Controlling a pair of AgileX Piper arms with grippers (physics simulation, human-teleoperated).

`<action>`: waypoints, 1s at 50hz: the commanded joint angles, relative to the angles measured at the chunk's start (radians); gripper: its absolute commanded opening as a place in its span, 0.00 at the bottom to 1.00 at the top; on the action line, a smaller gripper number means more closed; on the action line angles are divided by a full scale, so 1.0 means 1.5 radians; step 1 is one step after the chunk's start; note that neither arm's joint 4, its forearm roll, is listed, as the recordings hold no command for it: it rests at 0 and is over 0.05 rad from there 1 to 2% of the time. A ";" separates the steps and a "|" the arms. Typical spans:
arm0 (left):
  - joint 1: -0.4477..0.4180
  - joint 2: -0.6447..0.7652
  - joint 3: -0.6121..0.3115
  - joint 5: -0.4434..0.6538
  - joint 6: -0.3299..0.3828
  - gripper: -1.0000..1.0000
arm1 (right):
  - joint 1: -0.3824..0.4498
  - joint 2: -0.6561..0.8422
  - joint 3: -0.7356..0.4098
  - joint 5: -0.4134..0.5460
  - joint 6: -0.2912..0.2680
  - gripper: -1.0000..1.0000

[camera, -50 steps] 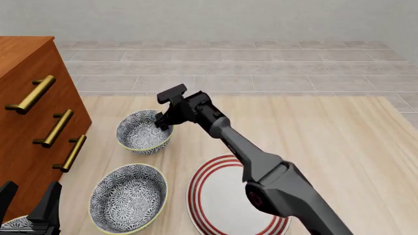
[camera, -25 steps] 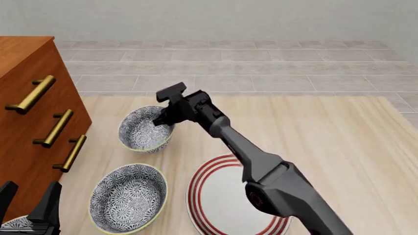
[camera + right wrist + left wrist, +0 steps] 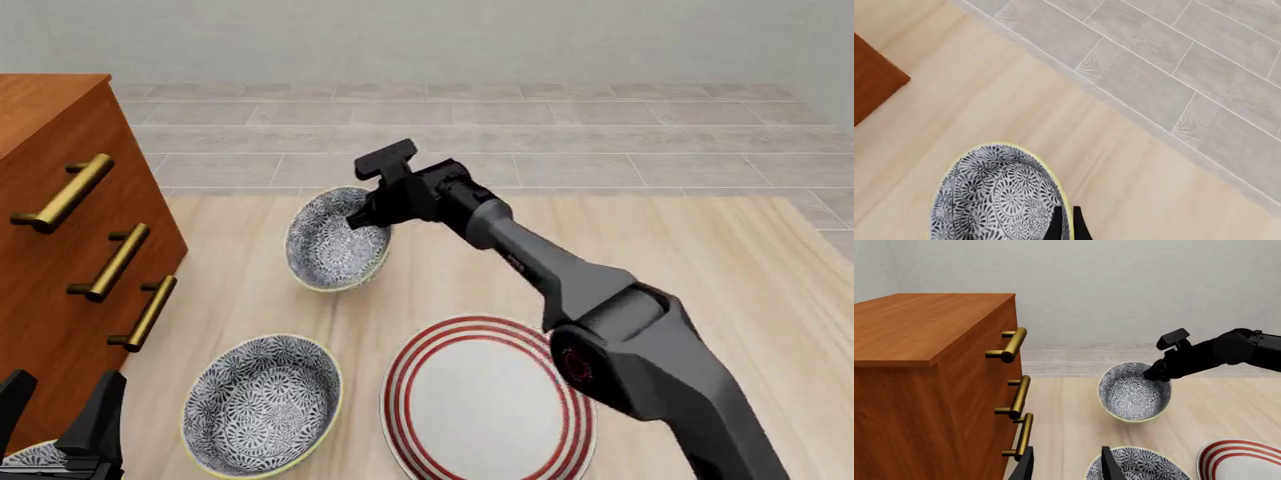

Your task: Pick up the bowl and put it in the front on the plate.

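Fingers of the right gripper are seen pinched onto the rim of the bowl, one inside and one outside the wall, with only the thickness of the ceramic between them. A firm edge grasp is judged from the right wrist view, where the two dark tips straddle the yellowish rim.

Compared with half a second ago, the bowl is no longer sitting flat beside the dresser: it has been lifted clear of the table and carried rightward and slightly toward the far edge. It is now tilted, its opening turned partly toward the camera (the tilt is confirmed in the left wrist view, where it hangs from the gripper above the wood). A second ago it was still resting level with the gripper at its rim.

Pick-up is therefore taken as done; transport is in hand. The plate lies near the front, well apart from the carried bowl, and is unoccupied.

The look-alike bowl sits untouched just beside the plate on its left. The left gripper is parked at the near left corner, its fingers spread and holding nothing.

Risk noted: a one-sided rim pinch on a tilted bowl may rotate further during the carry.
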State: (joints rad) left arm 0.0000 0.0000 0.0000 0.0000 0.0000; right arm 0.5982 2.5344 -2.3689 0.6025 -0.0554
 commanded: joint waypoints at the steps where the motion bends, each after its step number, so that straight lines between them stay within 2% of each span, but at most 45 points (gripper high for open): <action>1: 0.000 0.000 0.000 0.000 0.000 1.00 | -0.013 -0.087 0.115 -0.060 -0.002 0.00; 16: 0.000 0.000 0.000 0.000 0.000 1.00 | -0.012 -0.205 0.261 -0.115 0.008 0.00; 33: 0.000 0.000 0.000 0.000 0.000 1.00 | -0.014 -0.368 0.495 -0.205 0.033 0.00; 50: 0.000 0.000 0.000 0.000 0.000 1.00 | -0.025 -0.487 0.627 -0.233 0.043 0.00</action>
State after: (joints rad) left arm 0.0000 0.0000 0.0000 0.0000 0.0000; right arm 0.5717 1.9117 -1.5399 0.2810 -0.0067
